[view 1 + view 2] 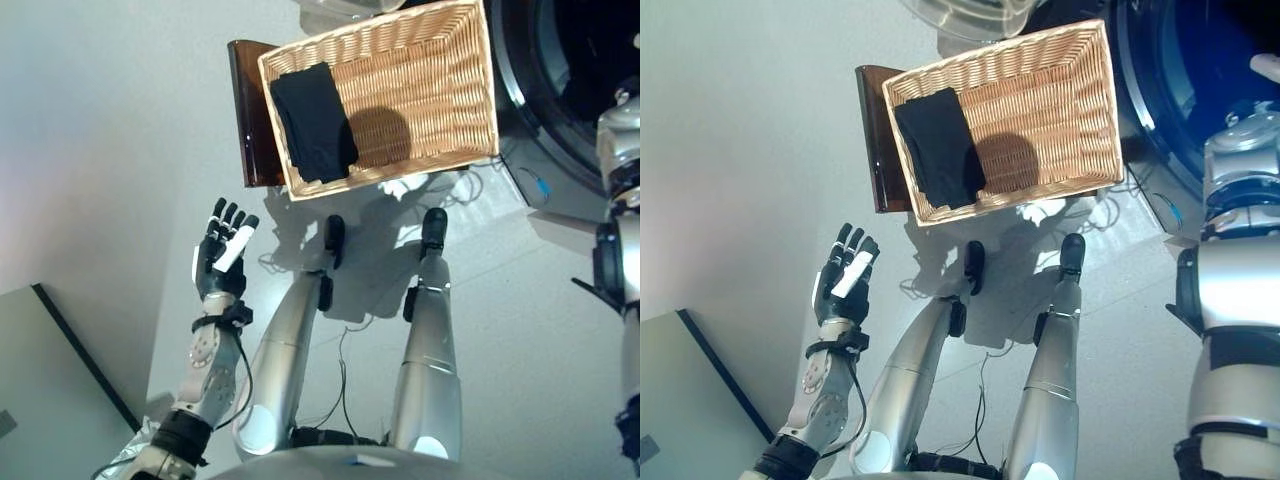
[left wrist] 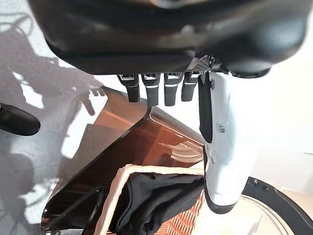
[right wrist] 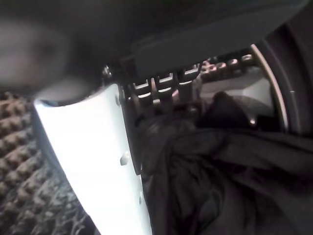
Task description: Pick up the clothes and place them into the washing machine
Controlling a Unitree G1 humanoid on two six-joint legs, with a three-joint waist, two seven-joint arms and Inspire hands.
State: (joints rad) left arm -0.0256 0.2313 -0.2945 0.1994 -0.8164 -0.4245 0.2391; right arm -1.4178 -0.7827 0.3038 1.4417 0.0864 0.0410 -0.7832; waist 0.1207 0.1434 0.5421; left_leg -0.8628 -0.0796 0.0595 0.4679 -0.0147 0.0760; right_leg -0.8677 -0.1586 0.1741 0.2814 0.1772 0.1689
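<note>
- The floor (image 1: pixel 120 150) is pale grey and smooth; a wicker basket (image 1: pixel 430 100) stands on a dark brown stool (image 1: pixel 250 120) in front of the robot, with the washer (image 1: pixel 560 90) just beside it on the right.
- The left hand (image 1: pixel 222 252) hangs over the bare floor, left of the stool and apart from it. Its fingers are straight and loosely spread, the white-covered thumb lies alongside them, and it holds nothing.
- In the left wrist view the same hand (image 2: pixel 215 147) points towards the stool (image 2: pixel 127 156) and the basket's near corner, with the fingers extended.
- The right hand (image 3: pixel 93 166) shows only in its own wrist view, reaching into the washer's drum (image 3: pixel 274 93). The white thumb stands in front and the fingers run straight on past it, touching a heap of dark clothes (image 3: pixel 230 176) that lies inside the drum. No finger is seen curled round the cloth.
- In the head views the right arm reaches up to the washer's round opening at the right edge.
- A folded black garment (image 1: pixel 313 120) lies in the basket against its left wall; the remaining wicker bottom shows bare.
</note>
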